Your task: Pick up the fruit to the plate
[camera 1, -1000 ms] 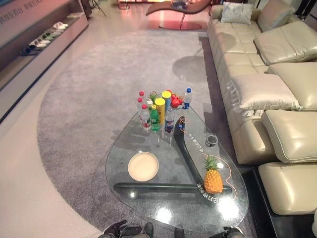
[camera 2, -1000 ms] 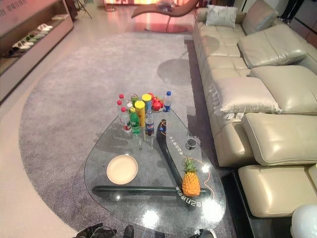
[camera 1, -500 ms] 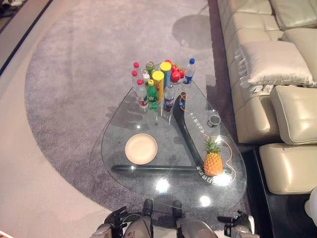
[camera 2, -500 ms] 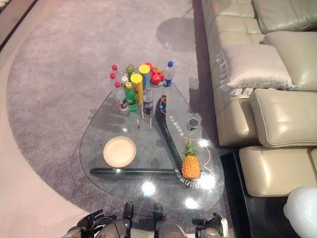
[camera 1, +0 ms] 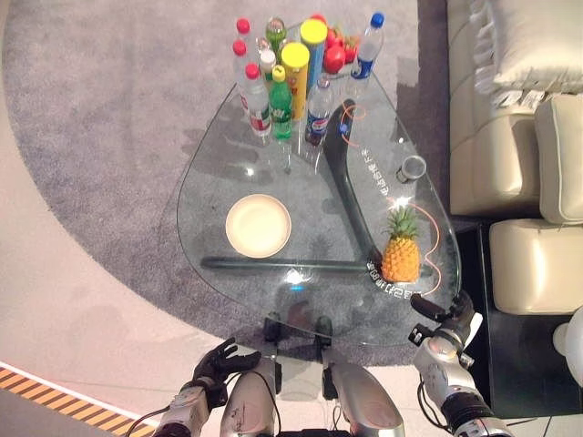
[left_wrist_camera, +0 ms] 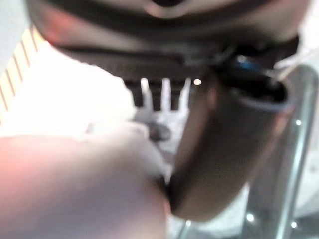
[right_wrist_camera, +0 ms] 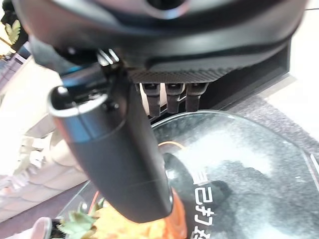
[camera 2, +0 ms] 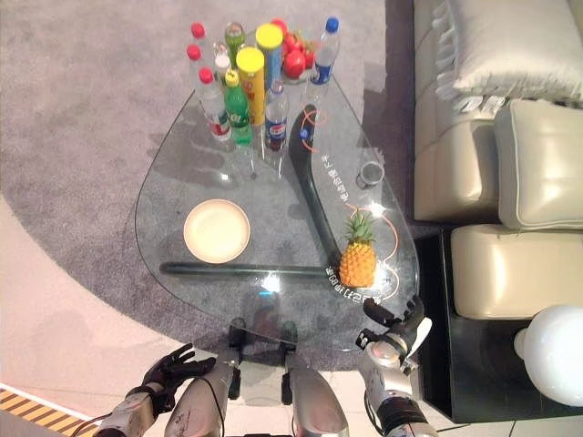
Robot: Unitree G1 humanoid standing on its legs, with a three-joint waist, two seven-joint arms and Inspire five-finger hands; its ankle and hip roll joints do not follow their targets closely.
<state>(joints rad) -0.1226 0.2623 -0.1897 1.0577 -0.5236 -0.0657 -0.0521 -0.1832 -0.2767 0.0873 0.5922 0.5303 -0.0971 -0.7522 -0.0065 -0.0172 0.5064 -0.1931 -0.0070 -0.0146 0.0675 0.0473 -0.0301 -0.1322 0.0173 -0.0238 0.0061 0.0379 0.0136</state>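
The pineapple (camera 1: 400, 258), upright near the glass table's (camera 1: 209, 173) right edge, could be toppled by the empty, straight-fingered right hand (camera 1: 448, 320); the left hand (camera 1: 219, 362) hangs relaxed, empty.

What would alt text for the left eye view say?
A pineapple stands on a glass table, apart from an empty plate; bottles cluster at the far end. Both robot hands are open, the left hand below the near edge and the right hand at the table's near right edge.

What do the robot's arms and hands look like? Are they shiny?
The arms are smooth silver-grey tubes. Each ends in a dark hand with thin black fingers: the left hand and the right hand. The right wrist has a grey metal cuff, and up close the thumb is a thick, glossy dark cylinder.
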